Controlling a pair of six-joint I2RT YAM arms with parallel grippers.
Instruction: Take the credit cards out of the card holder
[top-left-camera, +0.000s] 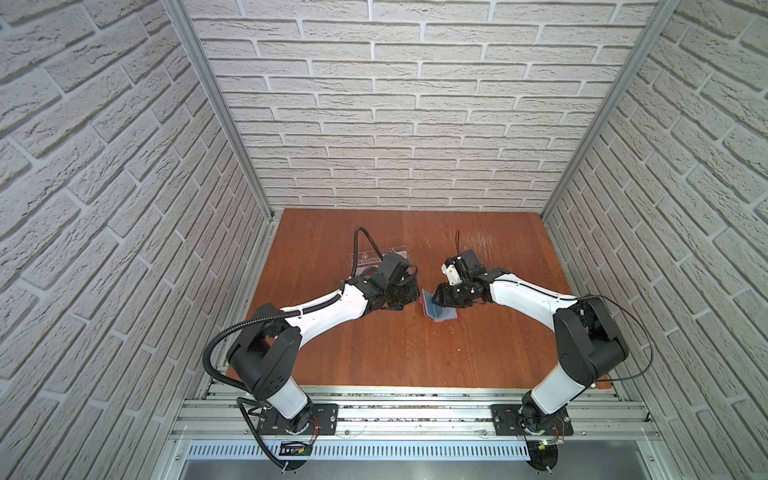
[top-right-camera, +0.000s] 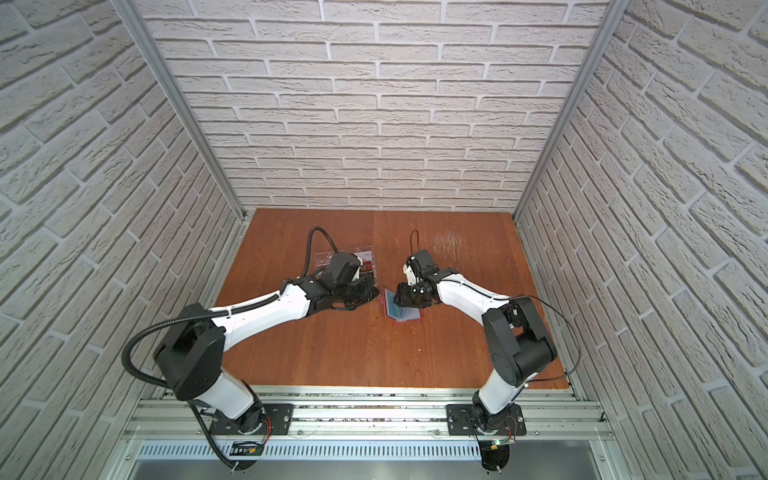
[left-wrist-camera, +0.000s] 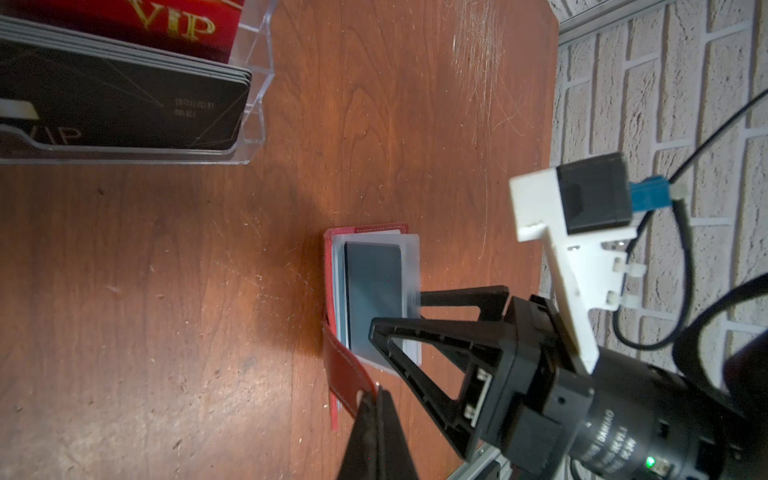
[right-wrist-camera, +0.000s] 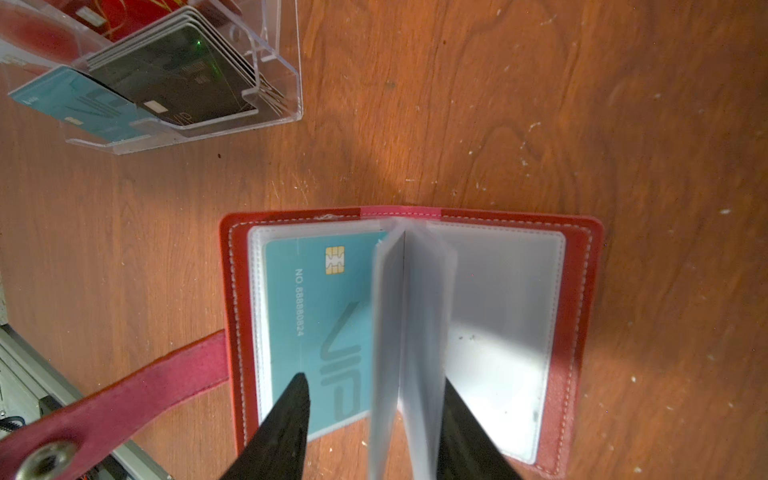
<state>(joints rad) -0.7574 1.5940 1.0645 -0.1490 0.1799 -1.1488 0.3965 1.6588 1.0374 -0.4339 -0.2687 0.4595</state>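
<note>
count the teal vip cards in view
2. One teal card sits in a sleeve of the open card holder, on its strap side; the second teal card lies in the clear tray beside black cards. More may hide behind it or in the upright sleeves.

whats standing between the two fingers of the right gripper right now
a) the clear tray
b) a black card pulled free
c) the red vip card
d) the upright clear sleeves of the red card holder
d: the right wrist view shows the right gripper open, one finger on each side of the clear sleeves that stand up from the middle of the open card holder.
</note>
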